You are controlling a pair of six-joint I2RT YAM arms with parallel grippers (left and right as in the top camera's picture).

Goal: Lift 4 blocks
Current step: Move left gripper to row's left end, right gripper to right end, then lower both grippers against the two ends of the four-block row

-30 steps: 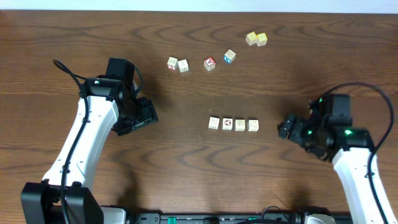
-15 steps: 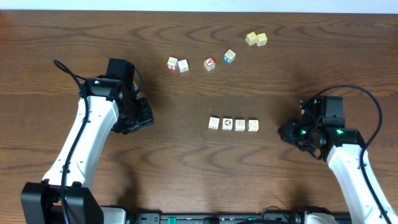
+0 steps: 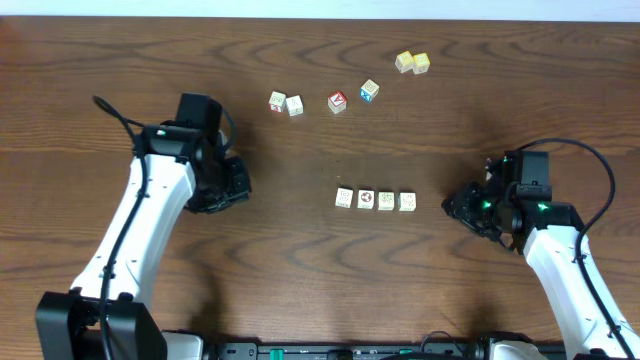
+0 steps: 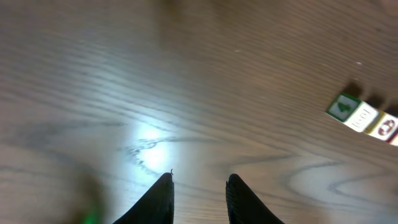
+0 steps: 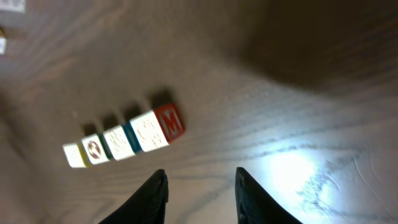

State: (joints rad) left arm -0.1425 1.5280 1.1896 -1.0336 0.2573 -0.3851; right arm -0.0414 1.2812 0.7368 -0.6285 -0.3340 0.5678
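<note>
The four blocks (image 3: 376, 200) are small cream-white cubes in a tight left-to-right row at mid-table. The right wrist view shows the same row (image 5: 124, 140), with a red "M" side face at its near end. In the left wrist view part of the row (image 4: 362, 117) sits at the right edge, its end face green. My left gripper (image 3: 240, 185) hovers well left of the row; it (image 4: 199, 177) is open a narrow way over bare wood. My right gripper (image 3: 452, 205) is just right of the row's end; it (image 5: 200, 172) is also open, with nothing between its fingers.
Other cubes lie along the back of the table. There is a cream pair (image 3: 286, 103), a red-faced cube (image 3: 337, 102), a blue-faced cube (image 3: 369, 91) and two pale yellow cubes (image 3: 412, 62). The dark wood table (image 3: 300, 260) spreads all around the row.
Both grippers' jaws have narrowed from wide open. The right arm has shifted slightly left toward the row's end. The blocks have not moved.
</note>
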